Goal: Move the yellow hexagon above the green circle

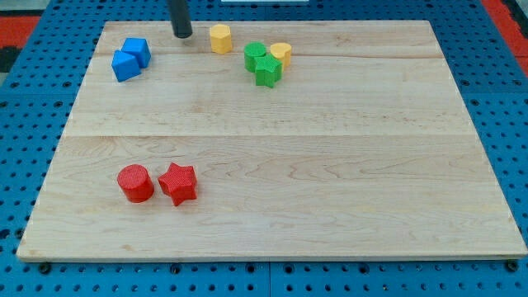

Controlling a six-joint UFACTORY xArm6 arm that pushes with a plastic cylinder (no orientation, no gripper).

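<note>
camera view:
yellow hexagon (220, 39): plain yellow, six-sided, upright, near the view's top on the wooden surface (330, 165)
green circle (255, 55): right of it, apart, touching green block (267, 71) and yellow block (281, 54)
my tip (182, 35): just left of the hexagon, not touching
tool: bare rod, holds nothing

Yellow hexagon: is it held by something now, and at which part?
Nothing holds it. The yellow hexagon lies free on the board; my tip stands apart, to the view's left of it.
</note>
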